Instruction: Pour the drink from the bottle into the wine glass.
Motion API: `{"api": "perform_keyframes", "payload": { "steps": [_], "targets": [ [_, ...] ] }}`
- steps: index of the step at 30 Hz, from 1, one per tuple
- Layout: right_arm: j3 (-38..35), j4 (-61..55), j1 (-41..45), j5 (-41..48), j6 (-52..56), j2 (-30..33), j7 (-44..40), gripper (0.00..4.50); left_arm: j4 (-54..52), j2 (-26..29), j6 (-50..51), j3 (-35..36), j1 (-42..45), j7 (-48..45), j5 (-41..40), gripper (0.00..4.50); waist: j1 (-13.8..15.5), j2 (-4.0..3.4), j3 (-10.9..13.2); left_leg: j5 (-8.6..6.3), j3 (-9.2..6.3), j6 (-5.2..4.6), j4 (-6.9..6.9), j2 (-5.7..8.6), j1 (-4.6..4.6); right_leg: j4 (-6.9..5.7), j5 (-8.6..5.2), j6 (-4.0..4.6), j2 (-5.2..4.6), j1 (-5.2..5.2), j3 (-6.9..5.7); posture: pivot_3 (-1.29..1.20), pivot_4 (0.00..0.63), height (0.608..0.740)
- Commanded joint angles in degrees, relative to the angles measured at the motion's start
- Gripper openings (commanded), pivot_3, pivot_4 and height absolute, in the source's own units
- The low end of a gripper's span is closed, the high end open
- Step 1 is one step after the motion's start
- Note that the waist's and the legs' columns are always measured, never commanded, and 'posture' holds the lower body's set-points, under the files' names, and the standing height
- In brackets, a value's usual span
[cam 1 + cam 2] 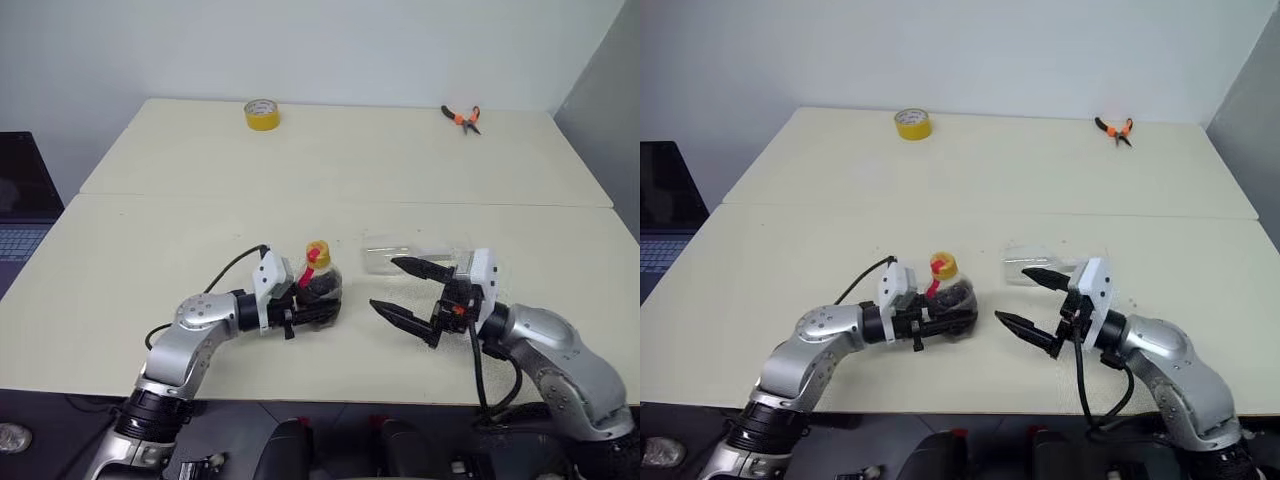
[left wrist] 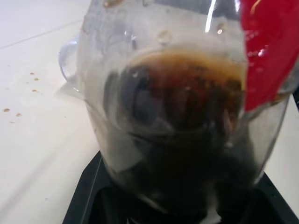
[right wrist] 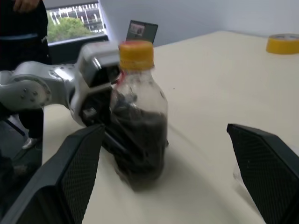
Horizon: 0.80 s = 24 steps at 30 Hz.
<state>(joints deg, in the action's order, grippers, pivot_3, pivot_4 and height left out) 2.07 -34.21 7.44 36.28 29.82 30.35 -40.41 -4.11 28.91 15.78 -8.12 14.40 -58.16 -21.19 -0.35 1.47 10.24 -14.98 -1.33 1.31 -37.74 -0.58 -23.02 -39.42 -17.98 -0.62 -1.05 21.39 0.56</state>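
Note:
The bottle [image 1: 320, 283] is small, clear and round-bodied, with a yellow cap, a red neck label and the dark brown drink [image 3: 140, 140] in its lower half. It stands upright near the table's front edge, with my left gripper [image 1: 322, 303] shut on its lower body from the left. My right gripper [image 1: 402, 292] is open just right of the bottle, pointing at it with nothing between its fingers [image 3: 264, 163]. The wine glass [image 1: 388, 254], clear and colourless, seems to lie on its side on the table just behind the right gripper.
A yellow tape roll [image 1: 262, 114] and orange-handled pliers [image 1: 462, 118] lie at the far edge of the table [image 1: 150, 250]. A laptop [image 1: 22, 205] sits off the table's left side. Small brown drops [image 2: 18, 95] dot the tabletop near the bottle.

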Motion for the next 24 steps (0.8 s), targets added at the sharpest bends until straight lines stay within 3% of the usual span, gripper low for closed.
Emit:
{"api": "perform_keyframes", "payload": {
  "steps": [1, 9, 24],
  "targets": [
    [-0.82, -4.13, 4.17, 3.43, 4.11, -1.17, 4.54, 4.50, -1.15, -0.35, -2.73, -0.58, 1.10, -0.45, 1.20, 1.82, 0.02, 0.00, 0.00, 0.00, 0.00, 0.00, 0.00, 0.00, 0.00, 0.00, 0.00, 0.00, 0.00, 0.00, 0.00, 0.00, 0.150, 0.740],
    [2.76, -5.07, 13.52, 2.97, 13.03, -4.90, 13.80, 4.50, -3.80, -0.84, 0.67, -1.03, 3.76, 0.90, 1.13, 1.82, 0.02, 0.00, 0.00, 0.00, 0.00, 0.00, 0.00, 0.02, -0.06, 0.05, 0.00, 0.00, -0.01, 0.02, -0.01, 0.00, 0.150, 0.740],
    [6.11, -0.55, 19.79, 2.62, 16.14, -8.09, 13.11, 4.50, -7.35, -1.26, 5.29, -1.53, 5.21, 1.23, 0.84, 1.82, -0.13, -0.02, 0.01, 0.00, -0.04, -0.01, -0.06, 0.01, -0.06, -0.06, 0.00, 0.00, 0.00, 0.05, -0.04, 0.00, 0.150, 0.740]
  ]
}}
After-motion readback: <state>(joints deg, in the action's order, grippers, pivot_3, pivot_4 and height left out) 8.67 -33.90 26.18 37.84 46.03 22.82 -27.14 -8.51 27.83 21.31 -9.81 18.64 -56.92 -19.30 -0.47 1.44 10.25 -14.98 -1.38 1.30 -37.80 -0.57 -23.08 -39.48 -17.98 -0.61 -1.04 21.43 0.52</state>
